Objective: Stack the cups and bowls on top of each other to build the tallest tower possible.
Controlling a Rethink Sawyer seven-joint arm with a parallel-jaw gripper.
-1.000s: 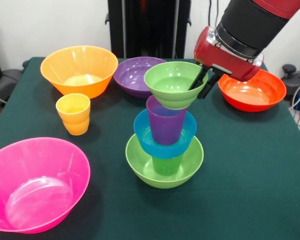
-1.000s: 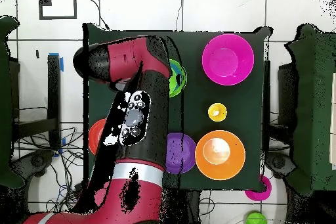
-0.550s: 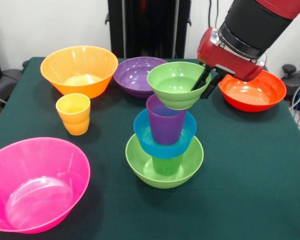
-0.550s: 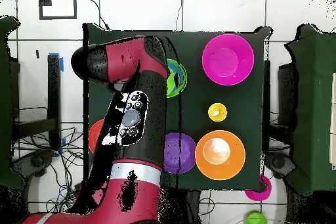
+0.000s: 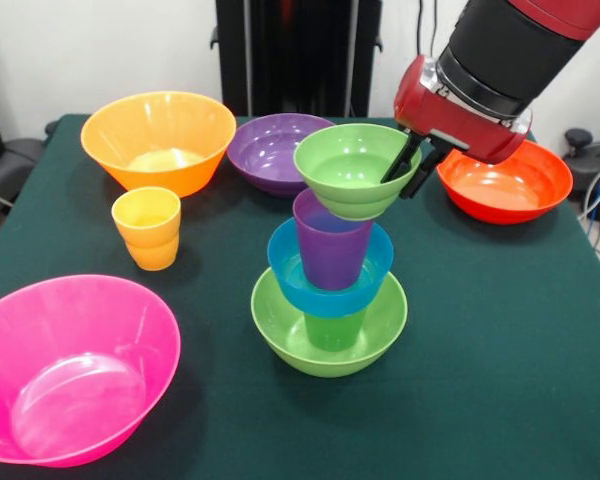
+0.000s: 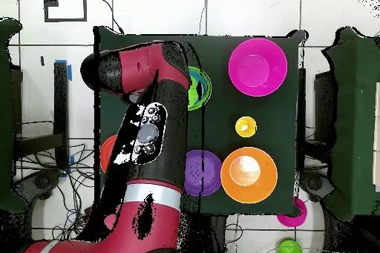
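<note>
At the centre of the front view we see the tower: a lime-green bowl on the cloth, a green cup standing in it, a blue bowl on that, a purple cup upright inside the blue one, and a small green bowl held nearly level by the gripper over the purple cup. Left of centre we find the yellow-orange cup upright. The pink bowl fills the lower left, the orange bowl the upper left, the purple bowl sits just behind the tower, and the red-orange bowl lies at the right.
</note>
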